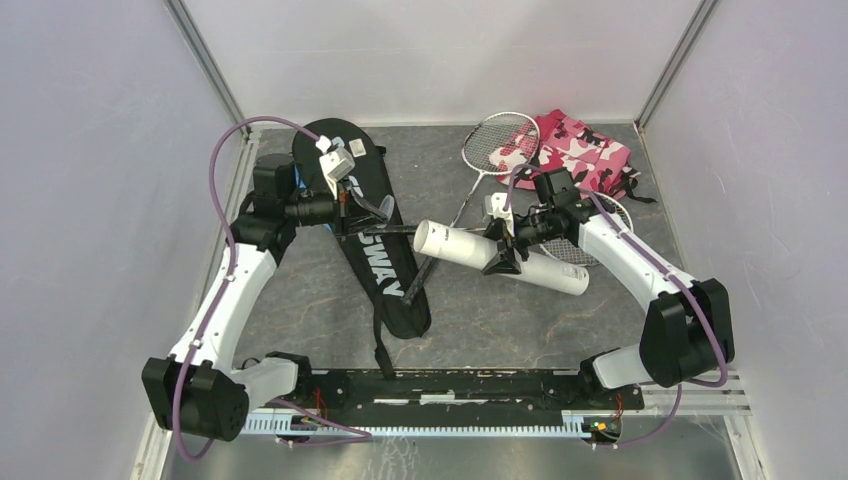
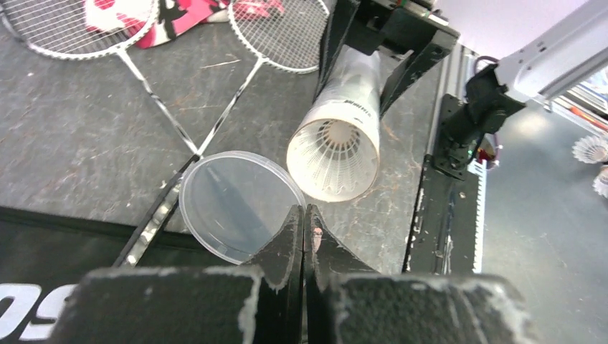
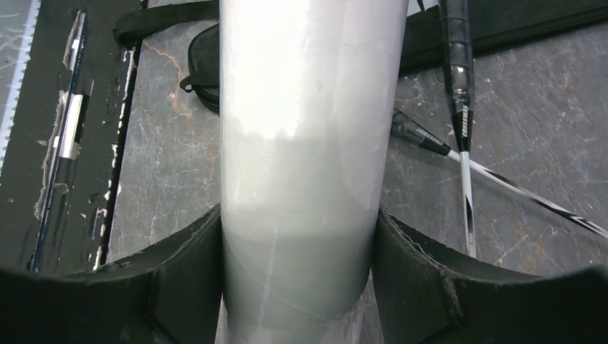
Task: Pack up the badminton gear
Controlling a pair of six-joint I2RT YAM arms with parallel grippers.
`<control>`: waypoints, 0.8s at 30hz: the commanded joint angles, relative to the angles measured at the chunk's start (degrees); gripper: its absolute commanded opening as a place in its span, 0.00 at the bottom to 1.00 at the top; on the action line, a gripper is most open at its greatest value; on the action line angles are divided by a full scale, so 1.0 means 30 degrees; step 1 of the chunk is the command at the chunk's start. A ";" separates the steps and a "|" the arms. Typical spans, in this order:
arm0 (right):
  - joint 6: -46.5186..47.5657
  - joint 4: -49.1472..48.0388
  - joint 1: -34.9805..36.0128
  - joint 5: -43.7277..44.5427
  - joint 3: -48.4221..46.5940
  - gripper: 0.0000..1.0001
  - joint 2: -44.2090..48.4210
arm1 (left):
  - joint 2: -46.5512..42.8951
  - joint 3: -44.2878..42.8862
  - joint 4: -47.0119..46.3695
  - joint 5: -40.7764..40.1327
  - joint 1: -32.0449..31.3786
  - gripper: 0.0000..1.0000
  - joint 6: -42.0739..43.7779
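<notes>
White tube [image 1: 455, 243] of the badminton gear lies slantwise at the middle of the desk [image 1: 300, 300], seen from overhead. The right gripper [image 1: 503, 255] is clamped around its middle. The black racket bag [image 1: 395, 290] stretches from the far left corner toward the near edge. The left gripper [image 1: 372, 210] hangs over the bag. Two rackets [image 1: 500, 143] lie toward the far right corner, partly on a pink camouflage cloth [image 1: 585, 150].

From the left wrist, the left gripper's [image 2: 305, 222] fingers are pressed together, pinching the rim of a clear round lid [image 2: 240, 204]. The lid sits just beside the tube's [image 2: 344, 86] open mouth. A shuttlecock [image 2: 333, 147] shows inside that mouth. Both racket heads lie beyond, their shafts crossing under the lid. Two loose shuttlecocks [image 2: 591, 149] show at the right border, past the black rail on the desk's near edge.

From the right wrist, the tube [image 3: 308, 143] fills the middle, with a black finger [image 3: 179, 272] tight against each side. A black racket handle [image 3: 459, 57] and thin shafts lie to its right on the grey desk.
</notes>
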State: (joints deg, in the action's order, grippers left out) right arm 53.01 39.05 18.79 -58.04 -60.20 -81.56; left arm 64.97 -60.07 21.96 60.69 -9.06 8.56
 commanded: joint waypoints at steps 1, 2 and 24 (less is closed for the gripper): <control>0.0482 0.0154 0.0342 -0.0948 -0.0967 0.37 0.0027 | -0.0211 -0.0155 -0.1926 0.1835 -0.0714 0.02 -0.1905; 0.0438 0.0135 0.0430 -0.1021 -0.1005 0.37 -0.0019 | -0.0284 -0.0006 -0.2016 0.1755 -0.0930 0.02 -0.1910; -0.1939 -0.1862 0.0989 -0.0480 -0.0703 0.37 0.0029 | -0.0387 0.1585 -0.2384 0.0155 -0.3830 0.02 -0.1459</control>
State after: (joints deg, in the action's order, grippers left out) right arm 48.25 36.18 21.39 -58.22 -60.75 -81.84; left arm 64.95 -55.75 17.39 61.39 -20.14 5.19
